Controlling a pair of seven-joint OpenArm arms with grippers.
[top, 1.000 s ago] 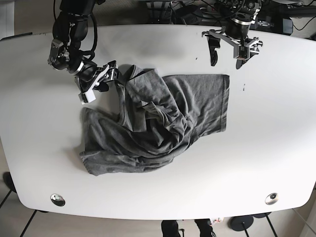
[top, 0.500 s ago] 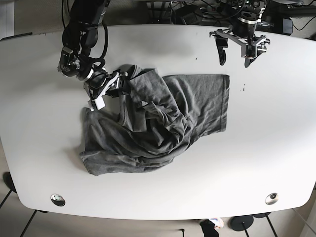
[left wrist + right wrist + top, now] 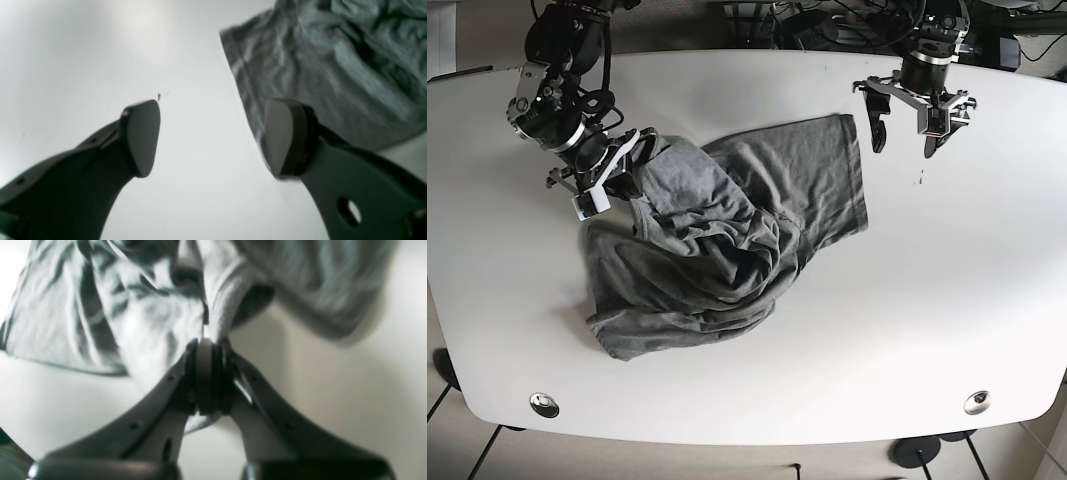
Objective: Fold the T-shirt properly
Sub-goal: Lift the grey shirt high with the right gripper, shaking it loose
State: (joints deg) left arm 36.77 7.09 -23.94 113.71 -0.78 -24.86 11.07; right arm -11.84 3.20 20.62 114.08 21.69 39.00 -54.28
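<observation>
A dark grey T-shirt (image 3: 717,240) lies crumpled on the white table (image 3: 967,260), one flat part reaching to the upper right. My right gripper (image 3: 622,172), on the base view's left, is shut on a fold of the shirt's upper left edge; the right wrist view shows the jaws pinched on a roll of cloth (image 3: 217,320). My left gripper (image 3: 905,125) is open and empty, hovering just right of the shirt's top right corner (image 3: 300,66). Its fingers (image 3: 141,136) stand wide apart over bare table.
Two round metal fittings sit near the table's front edge, one at the left (image 3: 543,404) and one at the right (image 3: 976,402). Cables and dark equipment (image 3: 827,25) lie behind the table's far edge.
My right gripper has pulled the shirt's edge to the left and the whole shirt has shifted and rotated with it. The left gripper has barely moved.
</observation>
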